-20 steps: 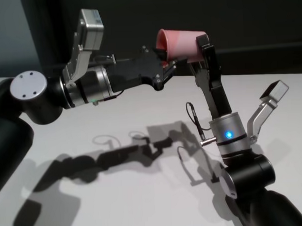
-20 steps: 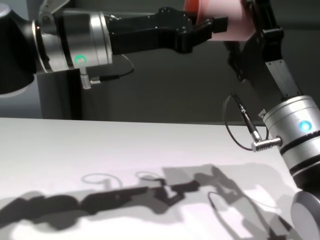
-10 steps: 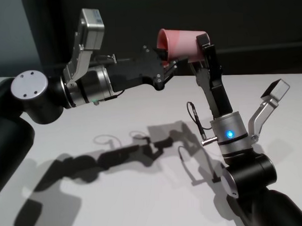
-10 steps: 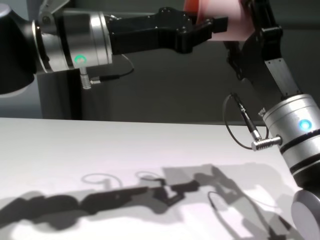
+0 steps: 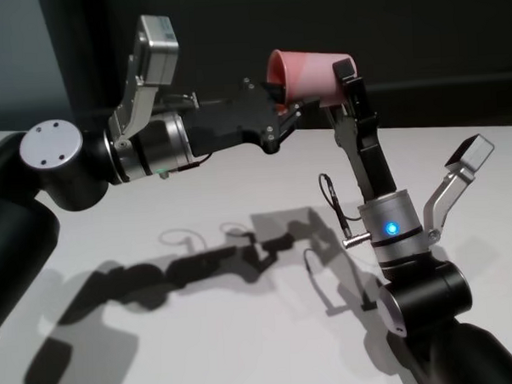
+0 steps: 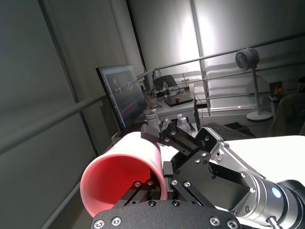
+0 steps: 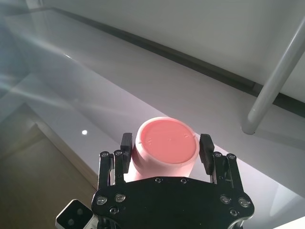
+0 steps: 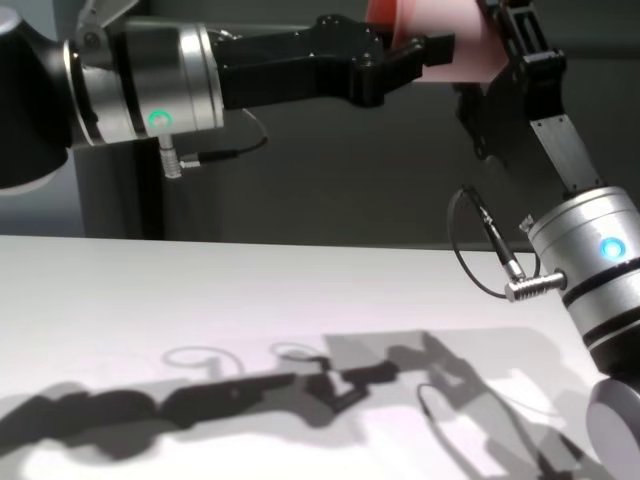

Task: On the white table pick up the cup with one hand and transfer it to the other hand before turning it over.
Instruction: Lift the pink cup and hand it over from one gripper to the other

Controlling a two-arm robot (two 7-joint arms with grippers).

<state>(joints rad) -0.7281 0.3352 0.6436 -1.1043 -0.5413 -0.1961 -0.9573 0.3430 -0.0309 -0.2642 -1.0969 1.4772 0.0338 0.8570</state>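
One cup (image 5: 306, 73), pink, held aloft on its side well above the white table (image 5: 202, 330), long axis about 9-to-3 in head view, rim toward 9 o'clock. Left gripper (image 5: 279, 106) clamped shut on the rim wall. Right gripper (image 7: 166, 149) straddles the base end, pads just beside the wall; contact cannot be told. Open air all round for turning; table edges distant.

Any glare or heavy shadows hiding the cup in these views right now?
Head view: the cup reads clearly against the dark wall; hard arm shadows fall on the white table. Right wrist view: a small glare spot beside the cup's base. Chest view: the cup is cut off at the top edge.
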